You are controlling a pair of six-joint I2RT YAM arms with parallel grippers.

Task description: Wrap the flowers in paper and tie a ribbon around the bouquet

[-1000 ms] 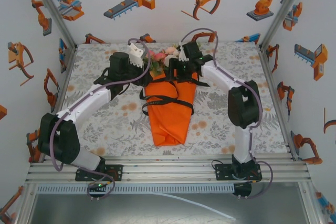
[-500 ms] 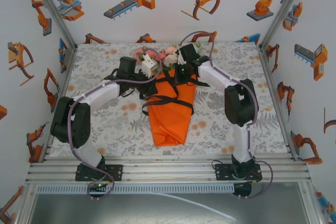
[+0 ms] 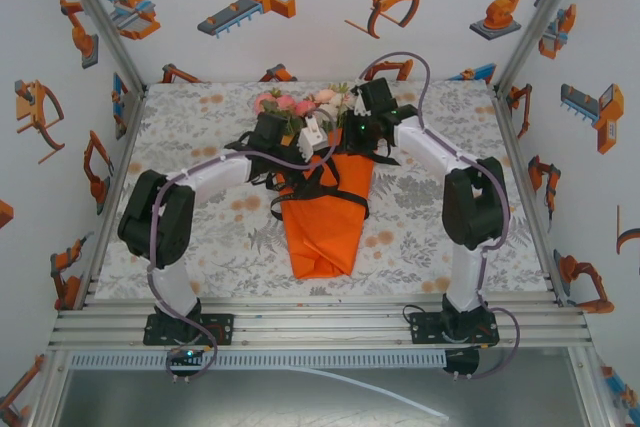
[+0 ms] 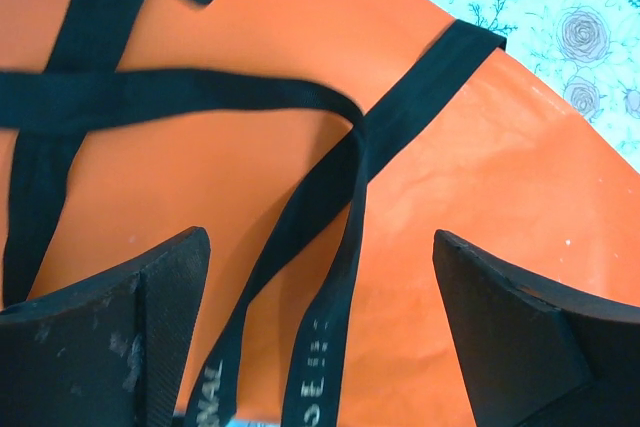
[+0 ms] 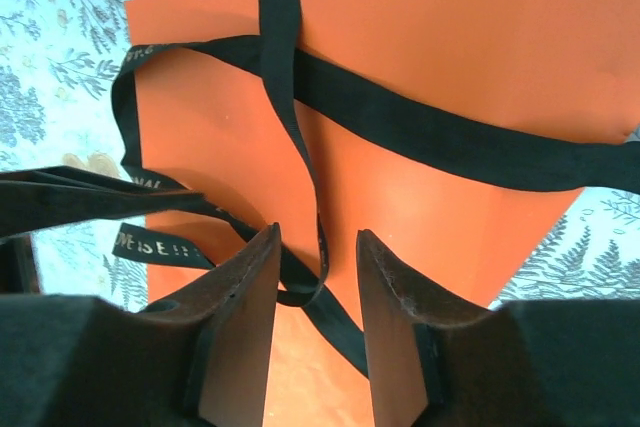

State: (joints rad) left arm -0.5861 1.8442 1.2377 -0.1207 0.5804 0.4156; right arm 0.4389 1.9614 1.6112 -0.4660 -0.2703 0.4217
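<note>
The bouquet lies mid-table: pink and white flowers (image 3: 295,107) stick out of an orange paper (image 3: 320,232) cone pointing toward the arms. A black ribbon (image 3: 322,193) crosses the cone loosely. My left gripper (image 3: 318,135) hovers over the cone's upper left. In the left wrist view it (image 4: 320,242) is wide open, with two slack strands of ribbon (image 4: 330,247) hanging between its fingers over the paper (image 4: 250,187). My right gripper (image 3: 352,135) is at the cone's upper right. In the right wrist view it (image 5: 318,237) stands partly open with a ribbon (image 5: 420,127) loop lying unpinched between the fingers over the paper (image 5: 450,57).
The floral tablecloth (image 3: 200,227) covers the table on both sides of the cone. White walls with printed robot pictures close in the left, back and right. An aluminium rail (image 3: 320,332) carries both arm bases at the near edge.
My left gripper has swung right, from beside the flowers to over the cone's top. The right gripper has shifted slightly right. The bouquet has stayed in place.
</note>
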